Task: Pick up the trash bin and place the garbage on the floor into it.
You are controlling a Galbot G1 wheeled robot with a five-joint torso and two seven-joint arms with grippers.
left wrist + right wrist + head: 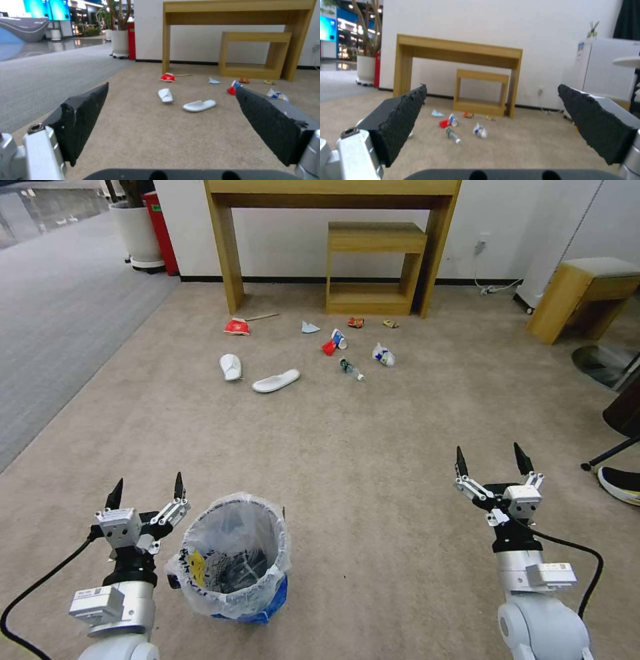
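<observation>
Broadly, the beige floor (373,447) is stretching from the robot to a white wall, where a tall wooden table (332,193) is standing over a smaller wooden shelf unit (375,267). Closer in, the trash bin (235,557) is sitting upright on the carpet just beside the left gripper (148,489), its clear bag puffing over the rim and some dark and yellow scraps lying inside. That gripper is hovering with its fingers spread wide and holding nothing. The right gripper (492,459) is hanging well apart on the other side, likewise spread and empty.

Farther off, the garbage is lying scattered in front of the furniture, well apart from the bin: two white slippers (276,381) nearest, a red-and-white cup (237,327) with a wooden stick (262,317) beside it, a second cup (335,343), a clear bottle (351,369), a white-blue wrapper (383,355), a crushed orange can (355,322) and a small yellow wrapper (391,323).
</observation>
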